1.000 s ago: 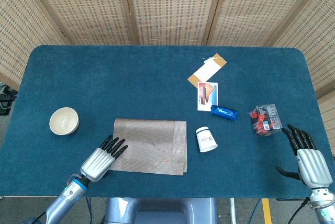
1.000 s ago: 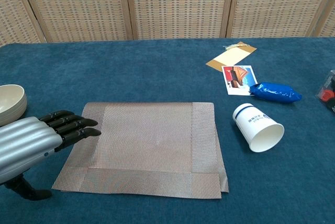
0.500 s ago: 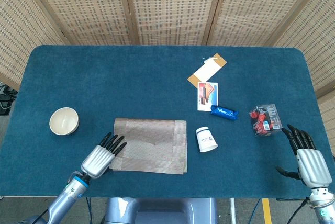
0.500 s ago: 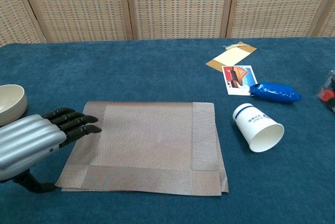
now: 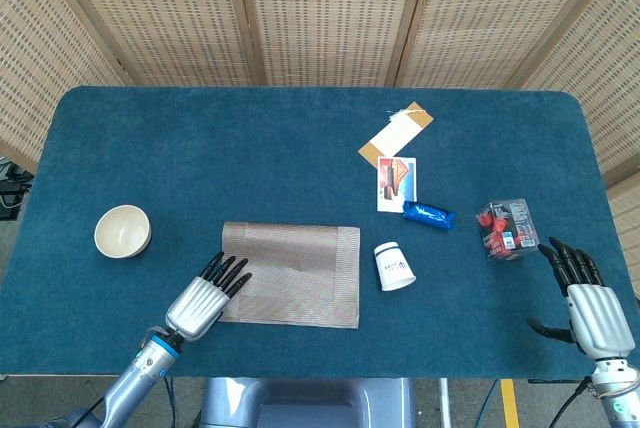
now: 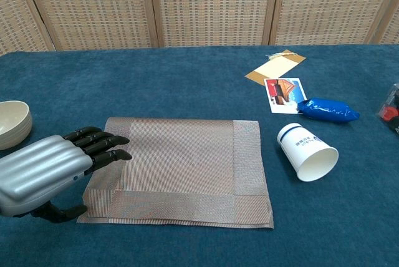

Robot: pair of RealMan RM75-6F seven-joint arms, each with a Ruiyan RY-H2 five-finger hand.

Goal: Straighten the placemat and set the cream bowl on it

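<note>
Two hands are showing at the near edge of the blue table [image 5: 300, 148]. The left hand [image 5: 205, 296] is lying flat with its fingers [image 6: 103, 147] stretched out on the near left corner of the placemat [image 6: 181, 170], holding nothing. The right hand [image 5: 585, 298] is sitting far off at the near right, fingers apart, holding nothing too. The placemat is lying in the middle, near the front. The cream bowl [image 5: 122, 231] is sitting left of the placemat and a bit farther back than the left hand, not touching either. A white paper cup [image 6: 307, 151] is lying on its side just right of the placemat. Farther back are lying a blue packet [image 5: 428, 215] and a picture card [image 5: 397, 183].
</note>
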